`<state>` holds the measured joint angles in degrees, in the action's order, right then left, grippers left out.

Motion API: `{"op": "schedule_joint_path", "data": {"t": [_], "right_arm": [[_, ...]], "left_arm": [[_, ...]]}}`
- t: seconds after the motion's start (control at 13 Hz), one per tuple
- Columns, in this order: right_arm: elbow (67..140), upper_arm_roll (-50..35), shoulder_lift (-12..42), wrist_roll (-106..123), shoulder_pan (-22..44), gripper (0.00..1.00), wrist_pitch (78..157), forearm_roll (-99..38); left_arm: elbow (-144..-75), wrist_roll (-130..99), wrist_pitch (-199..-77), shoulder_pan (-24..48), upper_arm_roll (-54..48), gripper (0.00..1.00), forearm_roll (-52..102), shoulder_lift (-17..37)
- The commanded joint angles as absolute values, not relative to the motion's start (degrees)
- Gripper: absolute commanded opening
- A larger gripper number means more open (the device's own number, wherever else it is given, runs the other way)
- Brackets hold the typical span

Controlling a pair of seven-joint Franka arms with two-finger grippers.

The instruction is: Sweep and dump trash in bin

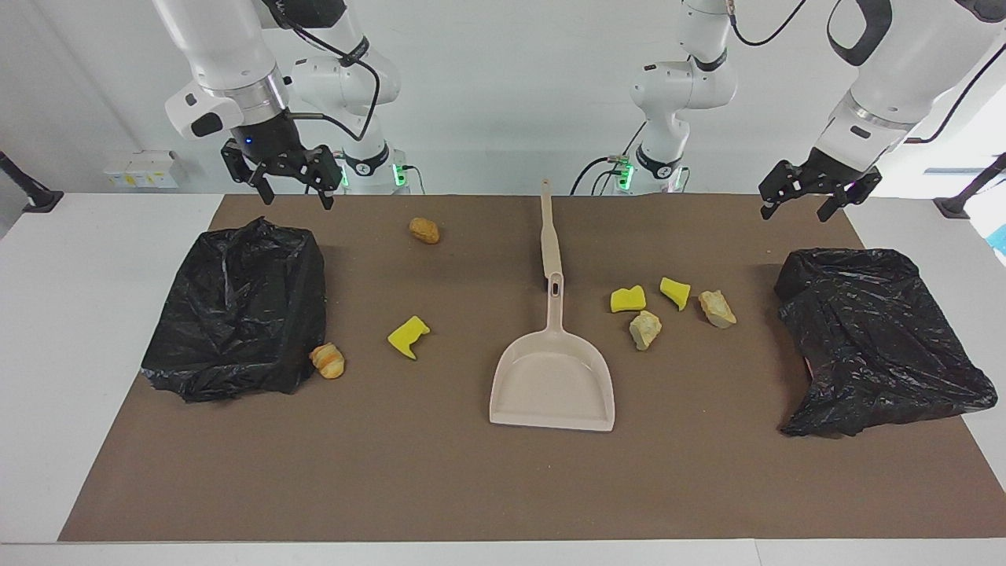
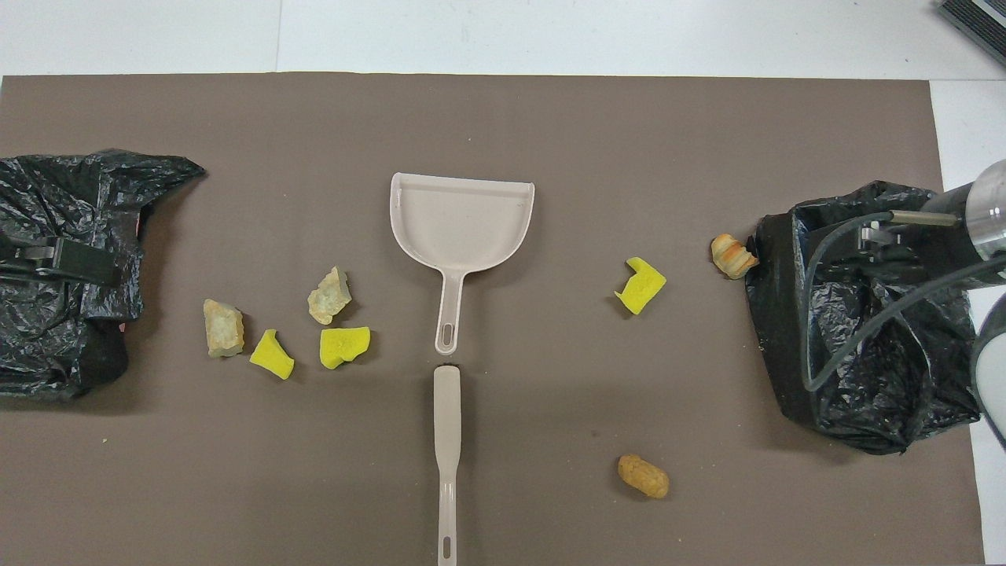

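Note:
Several trash pieces lie on the brown mat. Two yellow sponge chunks (image 1: 628,299) (image 1: 675,292) and two tan lumps (image 1: 644,329) (image 1: 717,308) cluster beside the beige dustpan (image 1: 552,385) toward the left arm's end. A third yellow chunk (image 1: 409,336), a croissant-like lump (image 1: 328,361) and a golden lump (image 1: 424,230) lie toward the right arm's end. A long beige handle (image 1: 549,232) lies in line with the dustpan's handle, nearer to the robots. My right gripper (image 1: 295,195) is open in the air over the mat's edge. My left gripper (image 1: 795,211) is open, also raised.
Two bins lined with black bags stand at the mat's ends: one (image 1: 240,310) at the right arm's end with the croissant-like lump against it, one (image 1: 872,338) at the left arm's end. White table (image 1: 94,314) surrounds the mat.

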<state>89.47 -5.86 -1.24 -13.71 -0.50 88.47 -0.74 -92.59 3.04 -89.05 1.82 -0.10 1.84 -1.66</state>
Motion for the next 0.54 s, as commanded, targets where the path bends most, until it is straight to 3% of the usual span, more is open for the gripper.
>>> {"op": "schedule_joint_path", "data": {"t": [0.0, 0.46], "right_arm": [[92.81, -5.98, -3.86, -12.92, -0.97, 1.00, 89.47, -1.49], [92.46, -5.98, -3.52, -12.04, -1.49, 1.00, 89.39, -1.58]], "left_arm": [[-93.52, 3.78, -88.59, 1.14, -0.26, 1.00, 1.76, -2.81], [-95.09, 3.87, -86.84, 2.28, -1.05, 1.00, 2.46, -3.86]]}}
